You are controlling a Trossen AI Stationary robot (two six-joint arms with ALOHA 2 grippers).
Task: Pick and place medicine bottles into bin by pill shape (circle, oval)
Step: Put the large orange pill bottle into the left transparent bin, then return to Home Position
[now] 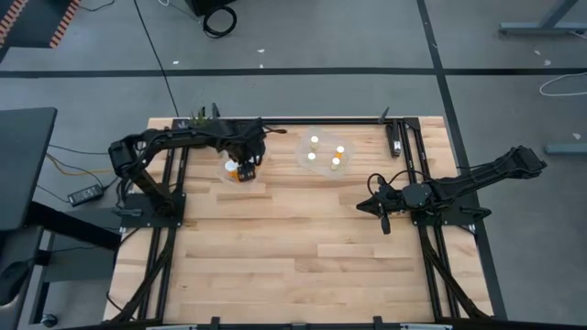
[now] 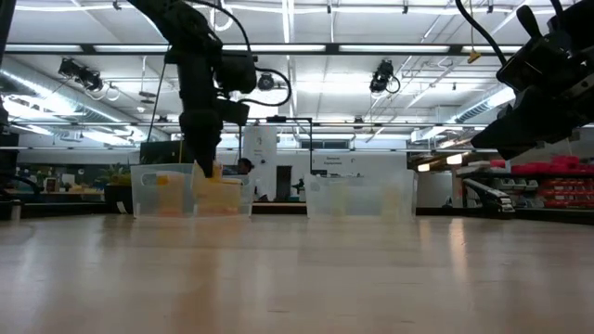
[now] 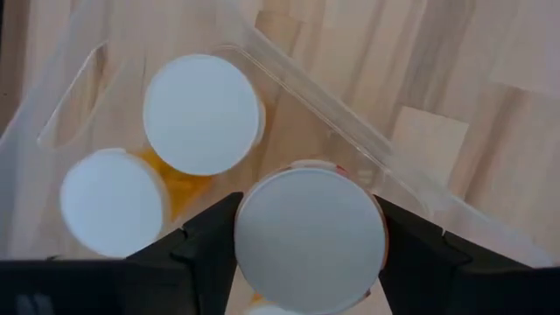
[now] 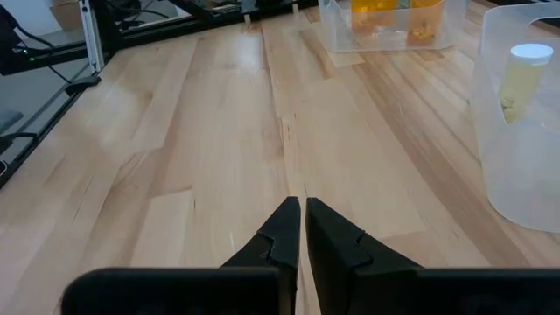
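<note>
My left gripper [image 1: 246, 170] reaches down over a clear bin [image 1: 223, 175] at the table's far left and is shut on a white-capped amber bottle [image 3: 311, 238]. Three more white-capped bottles [image 3: 203, 114] [image 3: 109, 203] stand upright in that bin beside it. A second clear bin [image 1: 301, 156] to the right holds several white-capped bottles [image 1: 313, 140]. My right gripper [image 1: 383, 218] waits shut and empty over bare table at the right; its closed fingers show in the right wrist view [image 4: 302, 223]. My left gripper pinches the bottle's round white cap by its rim [image 3: 249, 229], one finger [image 3: 210, 238] on each of two opposite sides. The fingers come from above, pointing down. The bottle stays upright within the bin's walls; whether its base rests on the bin floor is hidden.
The two clear bins [image 2: 190, 190] [image 2: 362, 195] stand side by side near the far edge. A small green plant [image 1: 197, 116] sits at the far left corner. Black frame rails [image 1: 396, 137] run along the table's sides. Wide bare wood [image 1: 293, 247] lies toward the near edge.
</note>
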